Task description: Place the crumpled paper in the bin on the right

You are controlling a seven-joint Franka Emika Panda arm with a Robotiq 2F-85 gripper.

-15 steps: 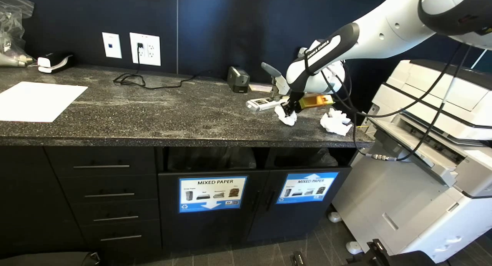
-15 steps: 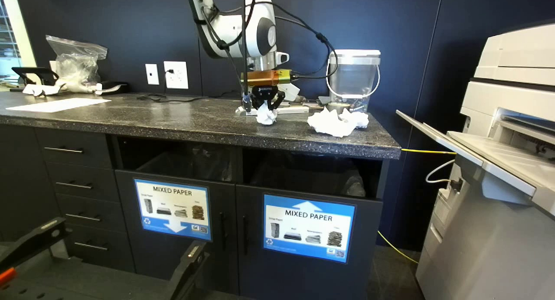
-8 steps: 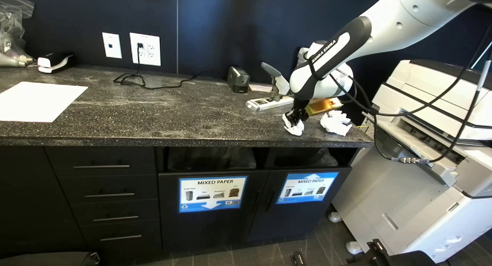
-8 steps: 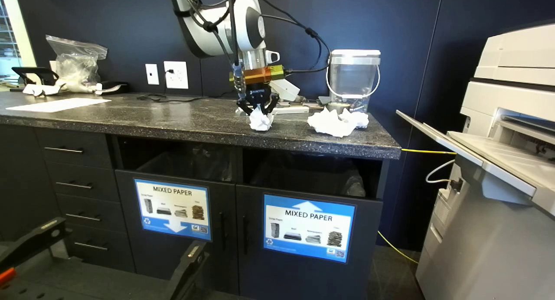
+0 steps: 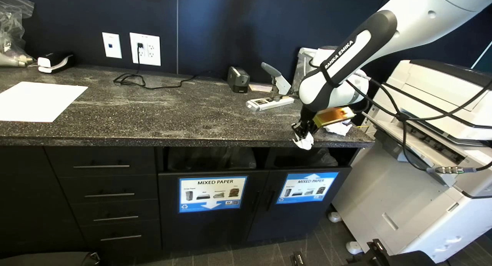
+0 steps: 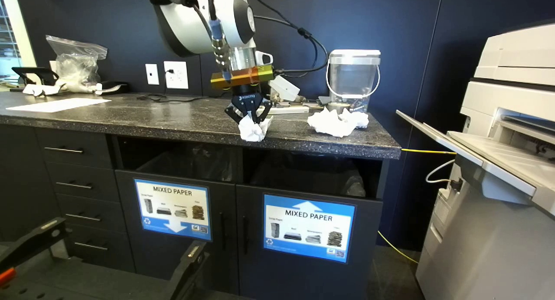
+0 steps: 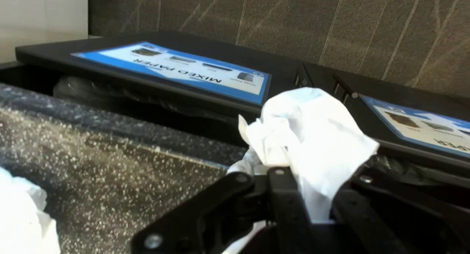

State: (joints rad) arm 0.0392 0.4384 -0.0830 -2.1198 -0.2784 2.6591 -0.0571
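Observation:
My gripper is shut on a white crumpled paper, its fingers pinching the upper part. The gripper shows in both exterior views [image 5: 302,132] [image 6: 251,116] and in the wrist view [image 7: 308,191]. The held paper [image 5: 305,142] [image 6: 252,132] [image 7: 319,133] hangs at the counter's front edge. The right bin is a dark slot [image 5: 294,158] [image 6: 303,172] with a clear liner, under the countertop and above a blue-edged label. It lies below and to the right of the paper in an exterior view and at left in the wrist view [image 7: 158,112]. The bin's inside is mostly hidden.
More crumpled paper [image 5: 339,128] [image 6: 336,122] [image 7: 22,213] lies on the counter to the right. A like slot [image 6: 182,161] is at left. The countertop edge [image 6: 321,147] overhangs both. A stapler [image 5: 271,102], clear bucket [image 6: 353,74] and printer [image 5: 419,162] stand nearby.
My gripper has carried the paper forward from over the counter to its front edge, moving right in one exterior view and slightly left in the other. The other crumpled paper has not moved.

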